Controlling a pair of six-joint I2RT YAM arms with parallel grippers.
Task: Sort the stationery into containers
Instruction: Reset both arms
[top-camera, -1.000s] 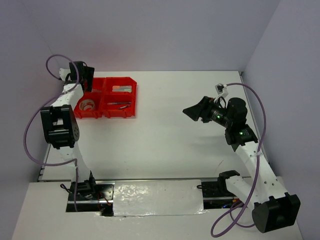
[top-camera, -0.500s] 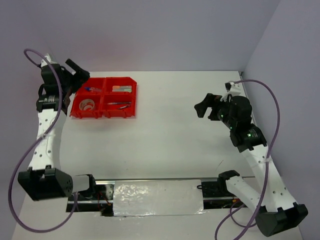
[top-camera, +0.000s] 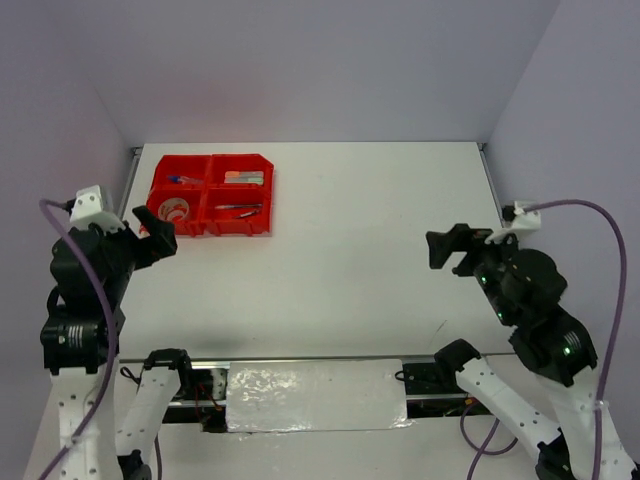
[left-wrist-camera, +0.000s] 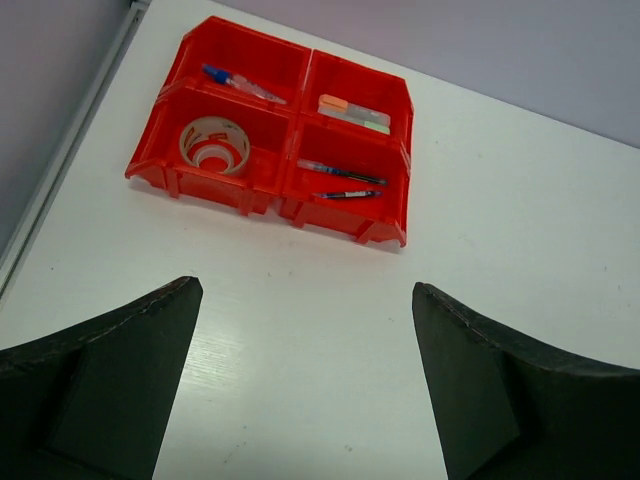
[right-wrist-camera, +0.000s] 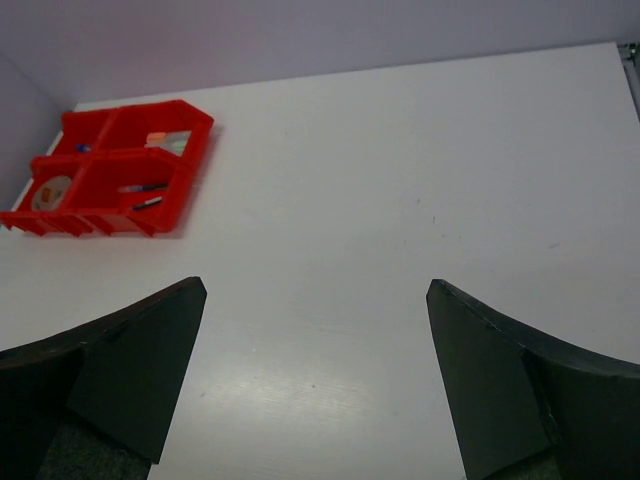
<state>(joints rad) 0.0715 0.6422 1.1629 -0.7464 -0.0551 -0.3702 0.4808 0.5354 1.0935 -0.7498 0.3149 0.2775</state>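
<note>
Two tools show in the top view: the left tool (top-camera: 153, 230) at the left edge and the right tool (top-camera: 452, 250) at the right, each with its fingers spread apart and holding nothing. The red organiser tray (top-camera: 238, 228) sits on the white tabletop (top-camera: 330, 250) in the upper left of the frame, just above the left tool.

Seen from the left wrist, the tray (left-wrist-camera: 345, 222) fills the upper left. A tape roll (left-wrist-camera: 213, 145) lies in its lower-left compartment, a blue-capped pen (left-wrist-camera: 240, 82) in the upper-left, markers (left-wrist-camera: 353, 110) in the upper-right and two pens (left-wrist-camera: 340, 172) in the lower-right. The left tool (left-wrist-camera: 305, 290) is wide apart over bare tabletop (left-wrist-camera: 520, 200).

From the right wrist, the tray (right-wrist-camera: 100, 222) is small in the upper left, well apart from the right tool (right-wrist-camera: 315, 285), whose dark fingers (right-wrist-camera: 120, 370) are spread at the bottom corners above the tabletop (right-wrist-camera: 400, 150).
</note>
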